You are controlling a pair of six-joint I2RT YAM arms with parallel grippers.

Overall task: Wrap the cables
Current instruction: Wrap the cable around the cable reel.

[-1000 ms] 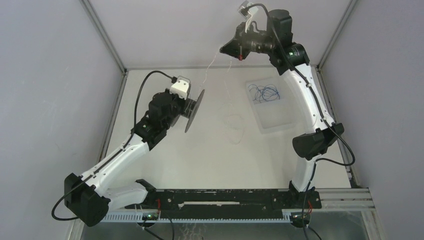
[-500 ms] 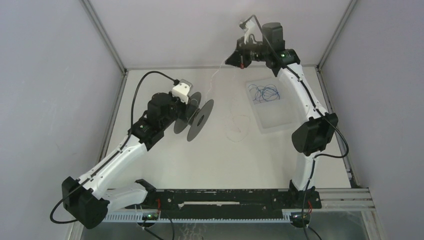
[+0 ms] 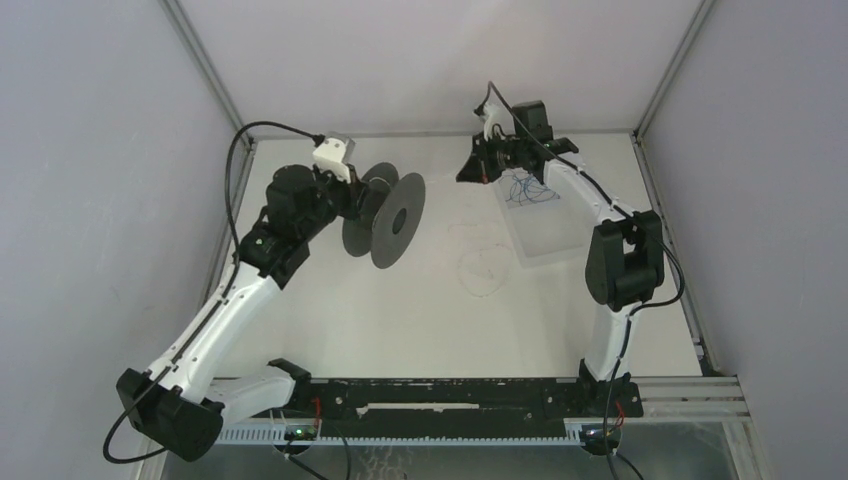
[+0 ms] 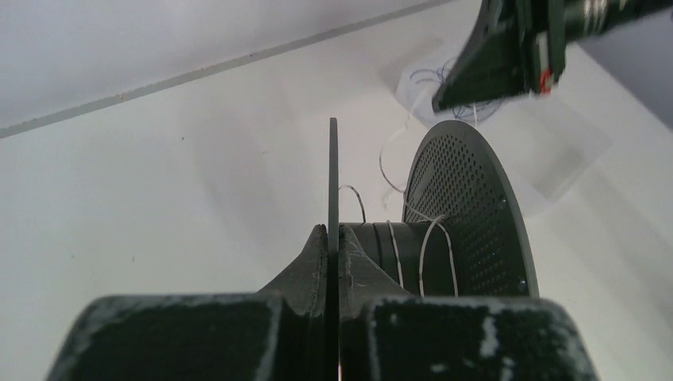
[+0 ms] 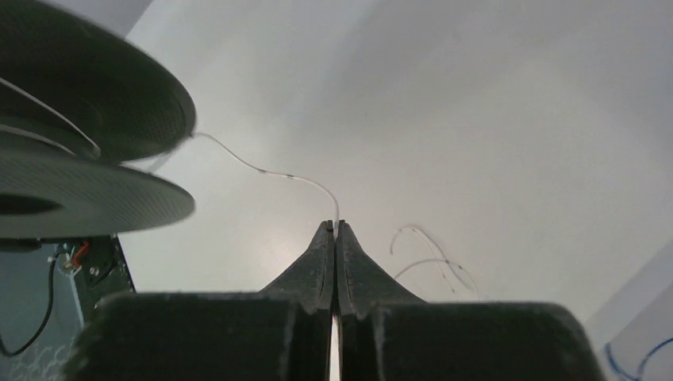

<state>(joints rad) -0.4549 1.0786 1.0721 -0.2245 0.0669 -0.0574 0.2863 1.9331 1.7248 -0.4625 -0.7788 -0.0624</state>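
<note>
My left gripper [image 3: 352,196] [image 4: 333,234] is shut on the thin near flange of a black spool [image 3: 388,216] [image 4: 470,208], held in the air at the back left. Two or three turns of the cables [image 4: 394,252], a thin whitish cord, lie round its core. My right gripper [image 3: 469,172] [image 5: 334,228] is shut on the cord, right of the spool. From its tips the cord [image 5: 266,170] curves across to the spool [image 5: 87,103]. Slack loops [image 3: 481,268] [image 5: 432,258] lie on the table below.
A clear shallow tray [image 3: 552,236] at the right holds a tangle of thin blue wire [image 3: 528,187], just beside my right gripper. White walls close the back and sides. A black rail [image 3: 450,395] runs along the near edge.
The right arm has come down from high at the back but is still well above the table, by the tray. The left arm has turned the spool a little. The slack has settled lower.
</note>
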